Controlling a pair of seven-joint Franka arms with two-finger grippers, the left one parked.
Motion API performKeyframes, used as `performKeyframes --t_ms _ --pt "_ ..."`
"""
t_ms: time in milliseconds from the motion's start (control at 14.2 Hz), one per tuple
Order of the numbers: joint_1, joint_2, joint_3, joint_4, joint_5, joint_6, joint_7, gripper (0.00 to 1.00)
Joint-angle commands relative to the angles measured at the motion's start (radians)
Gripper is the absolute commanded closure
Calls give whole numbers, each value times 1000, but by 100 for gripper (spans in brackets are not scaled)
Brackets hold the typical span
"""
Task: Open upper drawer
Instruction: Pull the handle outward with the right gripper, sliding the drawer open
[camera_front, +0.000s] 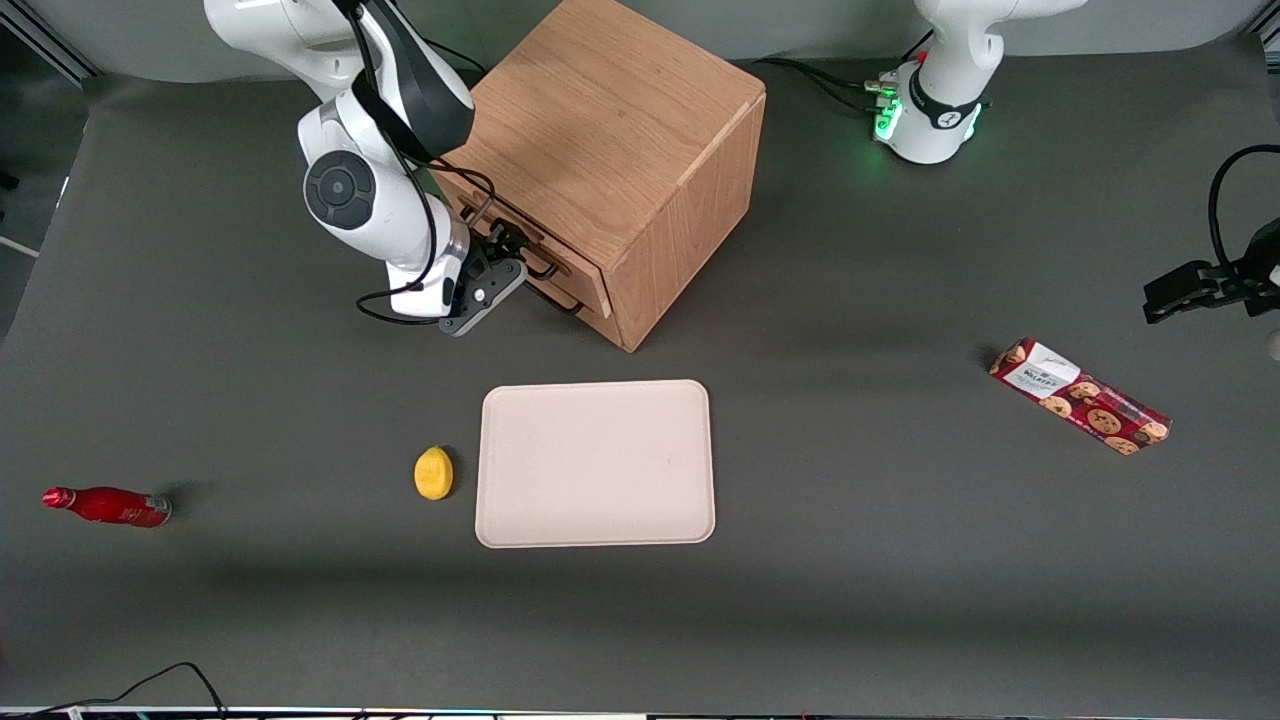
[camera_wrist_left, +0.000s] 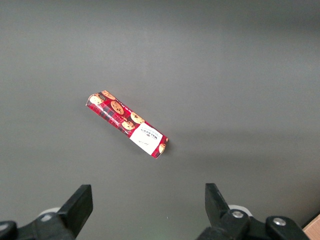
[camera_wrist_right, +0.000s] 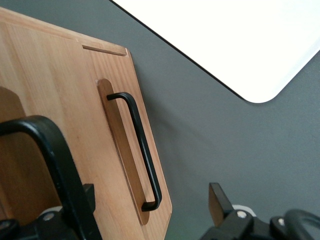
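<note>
Upper drawer (camera_front: 520, 245) handle (camera_wrist_right: 55, 165) between open end effector (camera_front: 508, 250) fingers

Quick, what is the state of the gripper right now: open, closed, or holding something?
Gripper: open, fingers on either side of the upper drawer's handle, at the cabinet front, not closed on it.

White rounded arm (camera_front: 375, 190) with black joint caps, looped black cables, dark grey gripper (camera_front: 497, 268).
</note>
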Motion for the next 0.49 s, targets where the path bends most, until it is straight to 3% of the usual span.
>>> performKeyframes --t_ms 0,421 --pt "13 9 -8 -2 22 28 1 0" --pt "11 7 -19 7 20 28 -2 0"
